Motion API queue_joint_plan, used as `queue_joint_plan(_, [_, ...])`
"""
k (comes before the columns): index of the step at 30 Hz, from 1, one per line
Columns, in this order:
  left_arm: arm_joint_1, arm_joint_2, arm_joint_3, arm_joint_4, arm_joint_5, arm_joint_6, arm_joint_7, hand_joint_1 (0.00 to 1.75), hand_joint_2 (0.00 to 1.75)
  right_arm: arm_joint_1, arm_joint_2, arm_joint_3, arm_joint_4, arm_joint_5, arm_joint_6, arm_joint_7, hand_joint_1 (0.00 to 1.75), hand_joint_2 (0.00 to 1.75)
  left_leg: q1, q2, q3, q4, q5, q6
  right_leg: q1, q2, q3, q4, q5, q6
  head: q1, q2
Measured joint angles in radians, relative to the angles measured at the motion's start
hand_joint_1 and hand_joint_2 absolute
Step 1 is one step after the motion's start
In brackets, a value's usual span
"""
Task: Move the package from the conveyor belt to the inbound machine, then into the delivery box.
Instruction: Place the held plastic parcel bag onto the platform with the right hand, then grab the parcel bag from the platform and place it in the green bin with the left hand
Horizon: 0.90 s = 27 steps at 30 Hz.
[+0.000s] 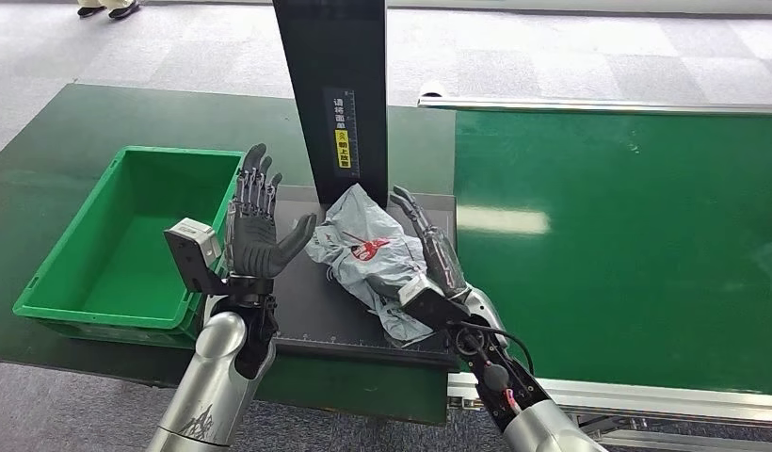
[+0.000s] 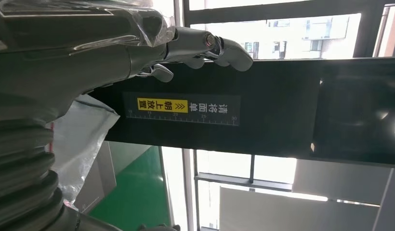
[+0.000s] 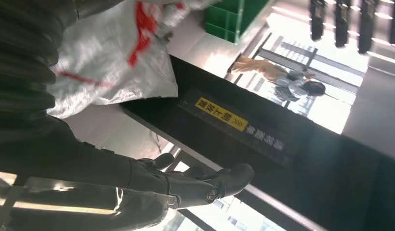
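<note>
The package (image 1: 365, 252), a crumpled grey plastic mailer bag with a red mark, lies on the black platform (image 1: 307, 301) of the inbound machine, at the foot of the machine's black upright column (image 1: 330, 94). The column carries a yellow-and-white label (image 1: 343, 132) with a ruler scale.

Left hand (image 1: 255, 226): raised upright just beside the left side of the package, palm facing it, fingers spread and extended, thumb pointing toward the bag. It holds nothing. In the left wrist view the fingers (image 2: 224, 48) reach past the column, and the bag's plastic (image 2: 85, 134) sits close to the palm.

Right hand (image 1: 429, 254): placed against the right side of the package, fingers extended along the bag toward the column and not closed around it. Whether they touch the bag cannot be determined. In the right wrist view the bag (image 3: 113, 62) lies just beside the hand's grey cover.

The green delivery box (image 1: 128, 245) stands on the dark green counter (image 1: 62, 141), touching the platform's left edge. The green conveyor belt (image 1: 627, 235) runs along the platform's right side.
</note>
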Motion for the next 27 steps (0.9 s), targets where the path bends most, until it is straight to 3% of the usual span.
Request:
queue_joint_plan(5, [0.000,0.000,0.000,0.003,0.002,0.000,0.000,0.00,1.75,0.015,-0.002,-0.024,-0.036,-0.048,0.030,-0.001,0.00,1.75,0.000,0.000,0.000,0.000,0.000,0.000,0.000,0.000,0.000,0.000,0.000,0.000,0.000,0.000])
queue_joint_plan(9, [0.003,0.009,-0.001,0.014,0.005,-0.005,0.001,0.00,1.75,0.075,-0.022,-0.139,-0.181,-0.156,0.055,0.020,0.00,1.75,0.000,0.000,0.000,0.000,0.000,0.000,0.000,0.000,0.000,0.000,0.000,0.000,0.000,0.000])
queue_joint_plan(12, [0.008,0.017,-0.012,0.018,-0.024,-0.012,0.018,0.00,1.75,0.086,-0.032,-0.173,-0.213,-0.175,0.066,0.031,0.00,1.75,0.000,0.000,0.000,0.000,0.000,0.000,0.000,0.000,0.000,0.000,0.000,0.000,0.000,0.000])
queue_joint_plan(19, [0.012,0.041,-0.071,0.075,-0.205,-0.026,0.113,0.00,1.75,0.112,-0.051,-0.217,-0.251,-0.196,0.117,0.081,0.00,1.75,0.000,0.000,0.000,0.000,0.000,0.000,0.000,0.000,0.000,0.000,0.000,0.000,0.000,0.000])
queue_joint_plan(27, [0.002,0.046,-0.127,0.175,-0.394,0.048,0.168,0.00,1.75,0.132,-0.062,-0.245,-0.213,-0.183,0.141,0.182,0.00,1.75,0.000,0.000,0.000,0.000,0.000,0.000,0.000,0.000,0.000,0.000,0.000,0.000,0.000,0.000])
